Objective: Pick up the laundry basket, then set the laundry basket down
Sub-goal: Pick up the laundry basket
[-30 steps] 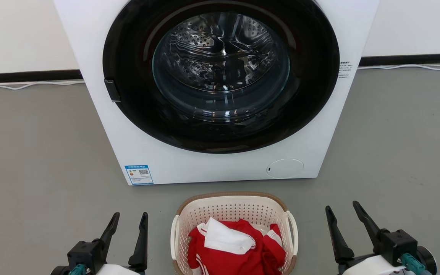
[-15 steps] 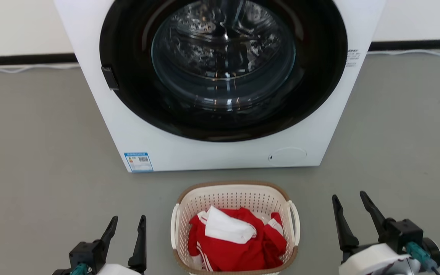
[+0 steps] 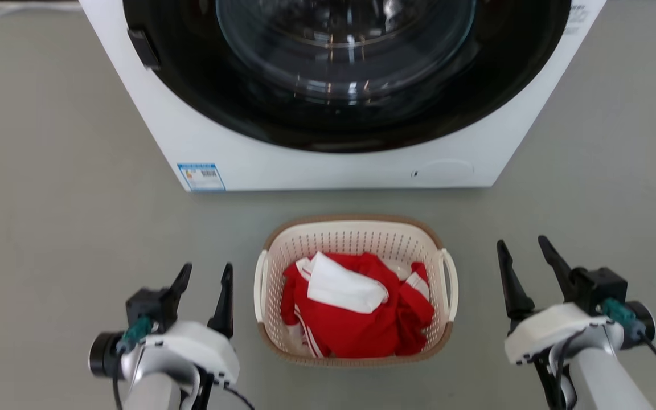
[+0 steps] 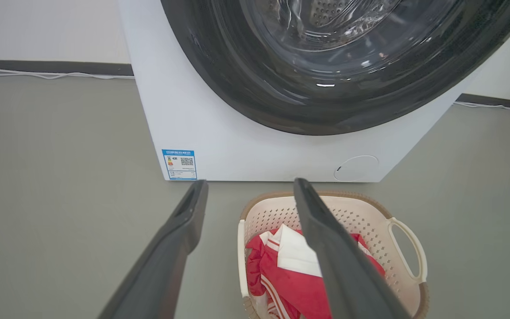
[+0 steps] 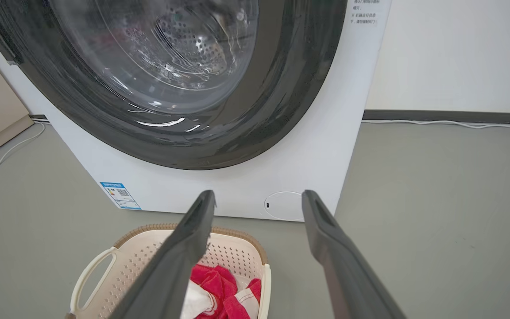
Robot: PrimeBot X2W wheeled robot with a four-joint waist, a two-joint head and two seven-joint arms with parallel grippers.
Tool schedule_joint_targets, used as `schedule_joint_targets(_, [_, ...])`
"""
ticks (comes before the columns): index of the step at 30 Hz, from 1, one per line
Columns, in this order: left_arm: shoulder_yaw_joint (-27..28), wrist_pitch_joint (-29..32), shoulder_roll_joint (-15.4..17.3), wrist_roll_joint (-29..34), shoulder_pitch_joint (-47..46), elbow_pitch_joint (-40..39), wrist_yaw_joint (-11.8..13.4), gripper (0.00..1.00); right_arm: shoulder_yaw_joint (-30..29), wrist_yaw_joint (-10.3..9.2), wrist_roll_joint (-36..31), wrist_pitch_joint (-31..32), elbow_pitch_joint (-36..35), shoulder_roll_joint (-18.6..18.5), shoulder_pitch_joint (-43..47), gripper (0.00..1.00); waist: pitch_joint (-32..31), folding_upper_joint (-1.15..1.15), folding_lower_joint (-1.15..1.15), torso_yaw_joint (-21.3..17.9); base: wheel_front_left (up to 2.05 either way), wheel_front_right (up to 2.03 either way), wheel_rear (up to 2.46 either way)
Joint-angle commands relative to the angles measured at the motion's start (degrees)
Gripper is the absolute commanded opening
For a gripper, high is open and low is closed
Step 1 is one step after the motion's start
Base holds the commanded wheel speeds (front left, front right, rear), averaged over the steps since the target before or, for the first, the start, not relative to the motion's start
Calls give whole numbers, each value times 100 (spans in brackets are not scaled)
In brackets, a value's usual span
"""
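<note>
The laundry basket (image 3: 356,238) stands on the floor (image 3: 49,199) just in front of the washer (image 3: 305,165), about level with the middle of its front face, with a strip of bare floor between them. It sits upright, brown rim upward, with a heap of red-and-white clothes (image 3: 356,310) inside. Its two white loops jut out sideways: the left handle (image 3: 259,285) and the right handle (image 3: 451,285).

That layout seems to explain the arms' stance. The left gripper (image 3: 206,270) hangs just beside the left handle without touching it. The right gripper (image 3: 522,244) hangs on the other side, somewhat farther from its handle. Both point toward the washer and flank the basket, which suits a two-armed lift, one arm per handle, to keep the load level and the clothes inside.

Both pairs of fingers are spread wide and hold nothing. In the left wrist view the fingers (image 4: 179,239) aim at the washer's base, with the basket off to one side, and the right wrist view mirrors this. Each gripper therefore probably has to move inward to bring a loop between its fingers. The basket is not yet lifted.
</note>
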Motion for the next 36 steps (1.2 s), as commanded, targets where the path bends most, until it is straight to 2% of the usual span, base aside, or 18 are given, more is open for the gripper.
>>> schedule_joint_targets(1, [120, 27, 60, -44, -333, -1, 47, 100, 149, 35, 53, -79, 29, -48, -256, 100, 269, 0, 0, 29, 0, 0, 0])
schedule_joint_targets(8, [-83, 289, 60, -59, -1114, 791, 27, 100, 266, 35, 204, -25, 1205, -104, -952, 100, 808, 0, 0, 38, 0, 0, 0])
schedule_joint_targets(13, [-234, 340, 60, -148, -1595, 1280, 28, 100, 356, 35, 209, -28, 1770, -105, -1373, 100, 1160, 0, 0, 45, 0, 0, 0])
schedule_joint_targets(28, [-697, 292, 60, -423, -2683, 2516, 131, 100, 416, 35, 205, -56, 2959, -172, -2282, 100, 2031, 0, 0, 17, 0, 0, 0])
schedule_joint_targets(36, [-899, 235, 60, -606, -3127, 3051, 108, 100, 494, 35, 165, -72, 3332, -227, -2619, 100, 2381, 0, 0, 43, 0, 0, 0])
